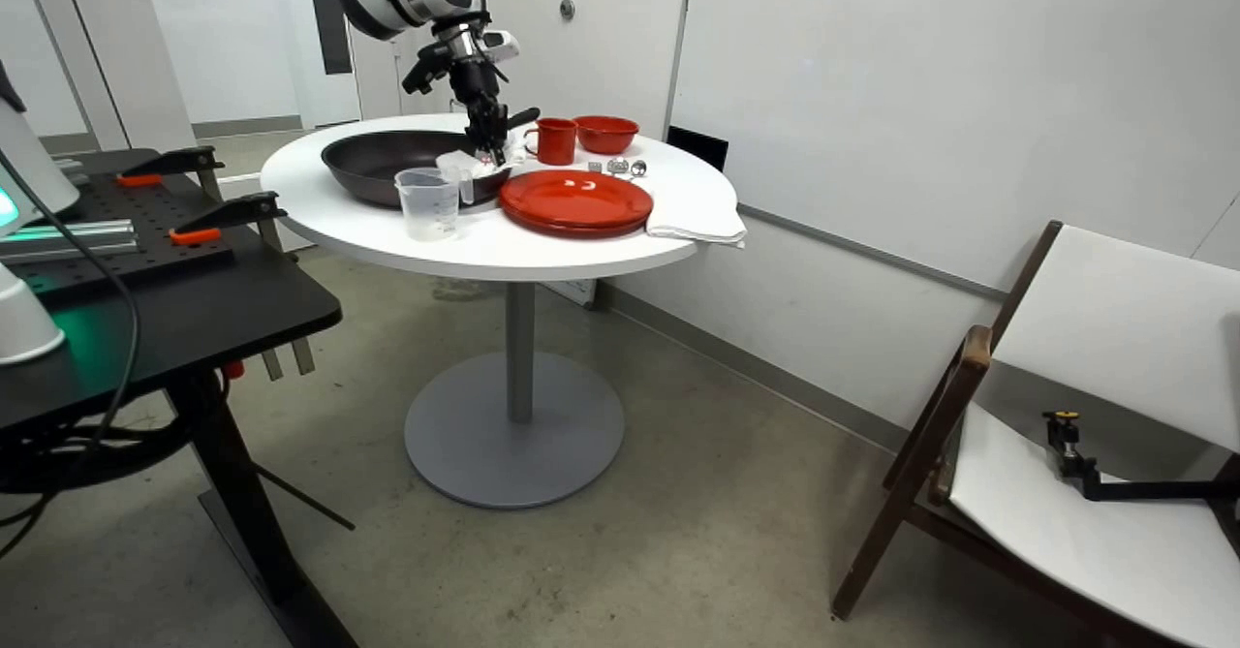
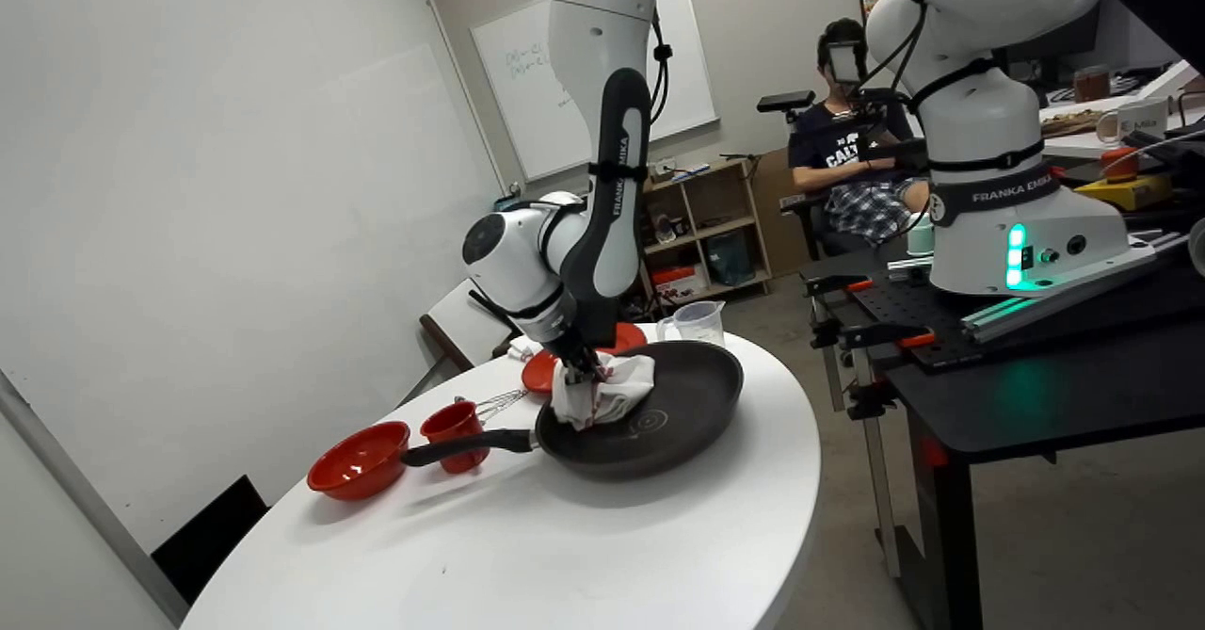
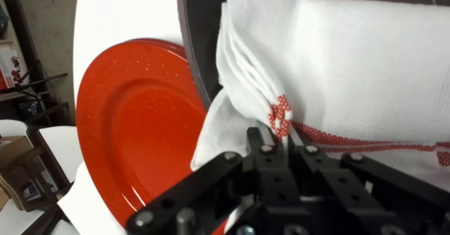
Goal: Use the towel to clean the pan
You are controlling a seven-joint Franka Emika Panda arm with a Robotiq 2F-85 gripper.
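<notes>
The bent arm angles downward, its hand (tilted a little) pinched tight at the tips.

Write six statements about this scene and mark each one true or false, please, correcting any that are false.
1. The fingers are closed on the towel. True.
2. The mug and the bowl are both red. True.
3. The towel is plain white throughout. False: it has red bands.
4. The mug sits inside the bowl. False: it stands beside it.
5. The pan rests on the table. True.
6. The pan is upside down. False: its inside faces up.
</notes>
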